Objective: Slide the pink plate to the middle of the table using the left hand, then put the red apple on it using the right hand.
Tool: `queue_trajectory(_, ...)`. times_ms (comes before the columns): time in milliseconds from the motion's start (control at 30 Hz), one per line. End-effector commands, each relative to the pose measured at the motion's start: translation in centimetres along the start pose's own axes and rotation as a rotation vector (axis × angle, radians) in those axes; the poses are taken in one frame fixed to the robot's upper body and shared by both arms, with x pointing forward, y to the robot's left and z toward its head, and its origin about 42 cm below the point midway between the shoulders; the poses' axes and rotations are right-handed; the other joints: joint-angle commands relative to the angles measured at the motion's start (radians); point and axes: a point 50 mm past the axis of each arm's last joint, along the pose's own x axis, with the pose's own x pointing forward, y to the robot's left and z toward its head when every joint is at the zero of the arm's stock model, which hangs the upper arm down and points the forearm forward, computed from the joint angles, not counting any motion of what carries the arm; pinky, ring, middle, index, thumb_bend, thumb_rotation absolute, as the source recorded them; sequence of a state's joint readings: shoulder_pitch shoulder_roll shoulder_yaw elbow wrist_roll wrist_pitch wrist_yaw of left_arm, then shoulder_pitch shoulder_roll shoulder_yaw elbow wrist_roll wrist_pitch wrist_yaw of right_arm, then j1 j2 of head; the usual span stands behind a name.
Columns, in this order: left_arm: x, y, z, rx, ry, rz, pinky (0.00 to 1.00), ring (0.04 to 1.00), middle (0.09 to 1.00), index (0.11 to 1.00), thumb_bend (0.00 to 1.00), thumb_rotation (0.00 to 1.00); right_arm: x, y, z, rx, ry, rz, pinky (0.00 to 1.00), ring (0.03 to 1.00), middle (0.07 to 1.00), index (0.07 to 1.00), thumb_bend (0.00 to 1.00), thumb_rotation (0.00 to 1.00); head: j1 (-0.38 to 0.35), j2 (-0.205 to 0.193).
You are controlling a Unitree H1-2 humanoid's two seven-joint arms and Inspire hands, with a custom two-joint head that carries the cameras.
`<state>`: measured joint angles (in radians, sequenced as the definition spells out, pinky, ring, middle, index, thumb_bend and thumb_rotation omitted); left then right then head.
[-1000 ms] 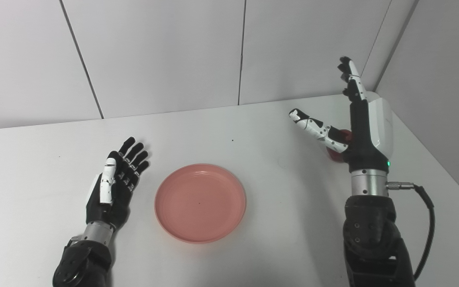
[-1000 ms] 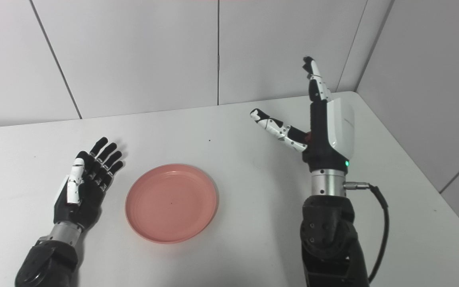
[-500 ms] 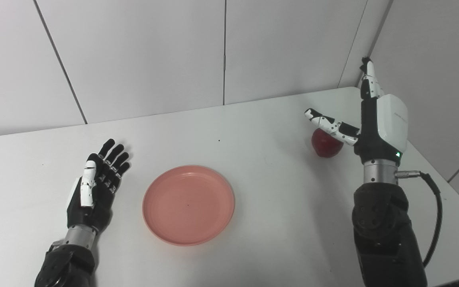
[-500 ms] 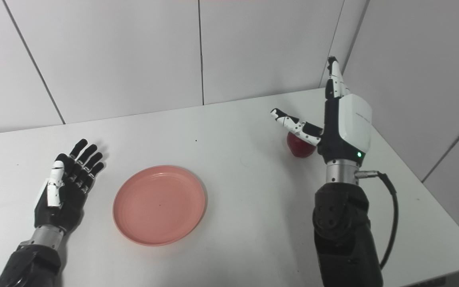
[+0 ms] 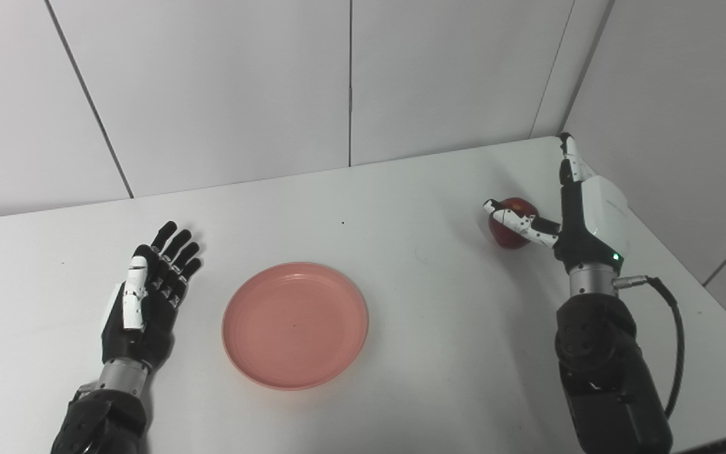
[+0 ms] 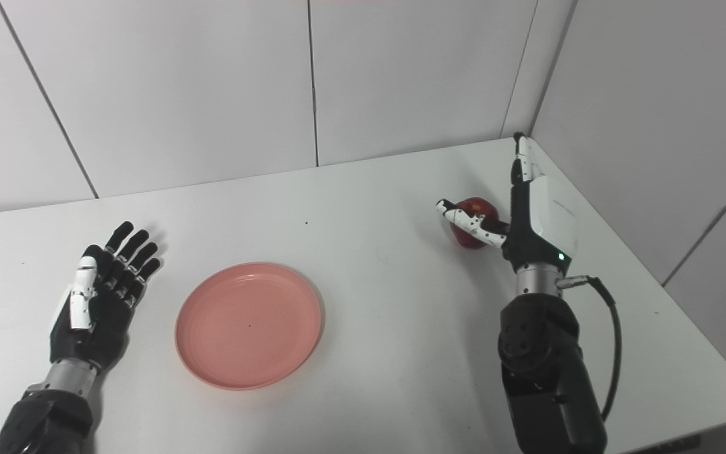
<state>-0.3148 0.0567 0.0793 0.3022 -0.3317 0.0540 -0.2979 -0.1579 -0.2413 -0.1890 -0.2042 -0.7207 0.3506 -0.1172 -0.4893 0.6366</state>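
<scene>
The white table (image 5: 401, 208) fills most of the frame, running from the left edge to a rounded corner at the lower right, with pale wall panels (image 5: 224, 82) across the top. On it, a little left of the frame's centre and low, lies the pink plate (image 5: 295, 324), flat and bare, with nothing on it. My right arm (image 5: 609, 378) rises from the bottom edge at the right of the frame, dark and bulky, with a black cable (image 5: 675, 340) looping off its wrist. My left arm comes up in the lower left corner. My left hand (image 5: 149, 296) lies at the left of the frame, just beside the plate's left rim but apart from it, palm up with the fingers straight and close together, holding nothing. My right hand (image 5: 574, 214) stands in the right middle of the frame, edge-on, fingers stretched upward toward the table's far corner and thumb (image 5: 517, 221) thrust out to the left, so it is spread wide and grips nothing. The red apple (image 5: 509, 231) sits on the table at the right, tucked in the crook between that thumb and my palm; the thumb crosses in front of it, but I cannot tell whether it touches. The apple is well apart from the plate, up and to its right.
</scene>
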Motion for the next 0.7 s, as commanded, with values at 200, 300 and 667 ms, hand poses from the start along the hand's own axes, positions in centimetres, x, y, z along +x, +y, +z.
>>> queue_trajectory(200,-2.3,1.8,-3.0,-0.022,0.119,0.061,0.94,0.919,0.921,0.901,0.35,1.0,1.5,0.0,1.5,0.042,-0.057,-0.006,0.77,0.884,0.947,0.968,1.0,0.54,0.0,0.003)
queue_trajectory(300,-2.4,1.8,-2.9,-0.024,0.119,0.058,0.94,0.914,0.919,0.9,0.35,1.0,1.9,0.3,1.3,0.024,-0.046,0.015,0.76,0.88,0.947,0.972,1.0,0.56,0.002,0.005)
queue_trajectory(667,-2.4,1.7,-2.9,-0.026,0.121,0.059,0.93,0.915,0.918,0.901,0.35,1.0,2.7,1.0,1.1,-0.006,-0.029,0.047,0.74,0.87,0.938,0.963,1.0,0.54,0.005,0.013)
